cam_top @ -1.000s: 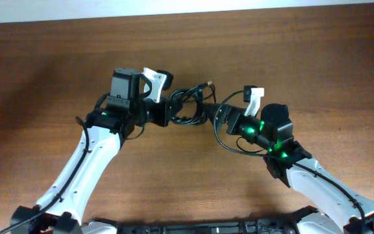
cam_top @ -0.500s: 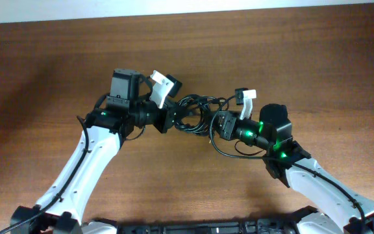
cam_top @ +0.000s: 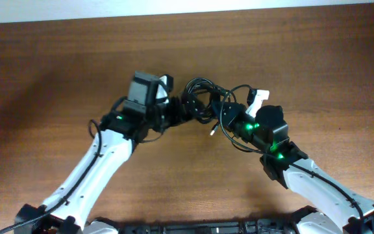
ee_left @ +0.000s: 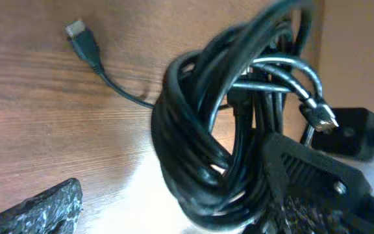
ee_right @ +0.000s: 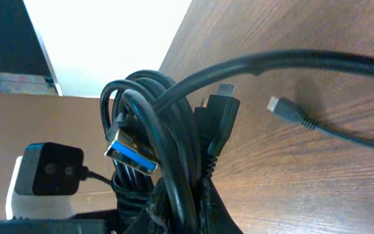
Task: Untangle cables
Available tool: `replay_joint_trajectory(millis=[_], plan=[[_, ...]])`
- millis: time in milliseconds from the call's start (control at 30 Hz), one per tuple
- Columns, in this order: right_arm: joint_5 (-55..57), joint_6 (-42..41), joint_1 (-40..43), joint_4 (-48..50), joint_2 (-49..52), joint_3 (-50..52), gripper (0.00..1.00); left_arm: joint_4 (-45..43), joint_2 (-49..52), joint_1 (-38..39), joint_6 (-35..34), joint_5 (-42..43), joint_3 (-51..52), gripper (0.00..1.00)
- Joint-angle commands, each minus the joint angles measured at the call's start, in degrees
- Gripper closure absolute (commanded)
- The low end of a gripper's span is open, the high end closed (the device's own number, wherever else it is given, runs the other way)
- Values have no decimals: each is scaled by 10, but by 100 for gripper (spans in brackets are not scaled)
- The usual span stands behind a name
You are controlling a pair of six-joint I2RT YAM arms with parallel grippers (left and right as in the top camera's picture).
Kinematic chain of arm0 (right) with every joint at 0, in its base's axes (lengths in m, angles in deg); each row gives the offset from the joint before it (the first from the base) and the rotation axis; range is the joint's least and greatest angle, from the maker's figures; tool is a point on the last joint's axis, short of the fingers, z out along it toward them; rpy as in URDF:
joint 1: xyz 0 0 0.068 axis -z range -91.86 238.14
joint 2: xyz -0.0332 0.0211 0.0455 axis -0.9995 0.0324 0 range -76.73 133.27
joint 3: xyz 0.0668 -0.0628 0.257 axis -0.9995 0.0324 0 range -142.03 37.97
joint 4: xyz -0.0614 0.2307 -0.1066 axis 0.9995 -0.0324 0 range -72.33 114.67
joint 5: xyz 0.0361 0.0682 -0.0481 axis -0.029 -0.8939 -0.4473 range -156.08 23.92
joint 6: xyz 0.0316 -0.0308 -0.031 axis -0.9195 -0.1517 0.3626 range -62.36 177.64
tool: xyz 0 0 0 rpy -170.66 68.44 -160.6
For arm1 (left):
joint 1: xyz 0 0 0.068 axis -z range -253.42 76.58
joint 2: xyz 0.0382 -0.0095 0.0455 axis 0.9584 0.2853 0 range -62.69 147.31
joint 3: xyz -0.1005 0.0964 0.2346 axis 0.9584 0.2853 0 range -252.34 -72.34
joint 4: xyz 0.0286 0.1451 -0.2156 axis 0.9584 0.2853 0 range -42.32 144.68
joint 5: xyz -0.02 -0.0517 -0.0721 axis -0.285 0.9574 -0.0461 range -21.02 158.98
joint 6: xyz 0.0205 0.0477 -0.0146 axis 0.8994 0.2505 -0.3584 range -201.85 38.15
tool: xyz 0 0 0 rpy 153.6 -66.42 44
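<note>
A tangle of black cables [cam_top: 200, 99] hangs above the wooden table between my two arms. In the left wrist view the coiled cables [ee_left: 200, 136] fill the gap between my left gripper's [ee_left: 177, 195] wide-open fingers, with no grip on them. A small loose plug [ee_left: 76, 29] dangles above the wood. From overhead the left gripper [cam_top: 176, 112] sits at the bundle's left side. My right gripper [cam_top: 226, 115] is at the bundle's right side. In its wrist view the right gripper [ee_right: 190, 205] is shut on black cable strands beside a blue USB plug [ee_right: 132, 154].
A thin cable end with a small plug [ee_right: 282, 107] hangs over the bare wood to the right of the bundle. One strand [cam_top: 236, 140] loops out toward the right arm. The table's far edge [cam_top: 187, 10] runs along the top.
The left gripper has opened and let go of the bundle, and its arm has shifted right. The right gripper has shut on the cables. The bundle has moved slightly right and away.
</note>
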Motion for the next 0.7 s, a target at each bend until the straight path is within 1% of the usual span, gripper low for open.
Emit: replay_joint_trajectory(millis=[0,33,67,100,133,167,200,233,267,300,333,367,400,433,467,500,533,567,600,633,667], plan=[[14,-40,-26,7,0,-1,95,-2,-12,45,-102,-132,-7,13],[15,-45,-37,7,0,-1,95,-3,-12,55,-134,-169,-7,28],[15,-45,-47,7,0,-1,95,-3,-12,61,-146,-203,-7,41],[14,-45,-54,6,0,-1,95,-3,-12,61,-147,-241,-7,50],[13,-45,-56,6,0,-1,95,-2,-12,61,-160,-259,-7,61],[13,-45,-56,6,0,-1,95,-4,-12,61,-174,-259,-7,80],[13,-45,-56,6,0,-1,90,-4,-12,61,-175,-258,-7,98],[21,-44,-55,6,0,-1,81,-4,-12,60,-174,-259,-7,100],[39,-40,-54,6,0,-1,69,-5,-12,60,-159,-259,-7,100],[59,-17,-49,6,0,-1,49,-7,-12,57,-113,-258,-7,100],[56,20,-36,6,0,-1,31,-7,-15,43,-35,-257,-7,100],[21,92,-23,6,0,-1,12,-7,-22,24,64,-257,-7,100],[-24,178,-8,2,0,-1,2,-2,-30,4,154,-257,-7,100],[-94,294,19,-14,-1,-1,2,11,-42,-16,247,-257,-7,100],[-165,357,65,-33,-2,-1,2,34,-54,-25,369,-257,-7,100],[-202,362,96,-32,-2,-1,2,45,-59,-24,421,-255,-7,100],[-235,362,128,-24,-2,-1,2,61,-62,-19,516,-232,-7,100],[-267,362,154,-12,-2,-1,1,67,-62,-15,581,-210,-7,100],[-312,364,176,13,-2,-1,1,71,-62,-7,654,-170,-7,100],[-370,375,174,34,-2,-1,2,71,-62,9,712,-109,-7,100],[-393,395,168,34,-2,-1,4,71,-62,16,729,-92,-7,100]])
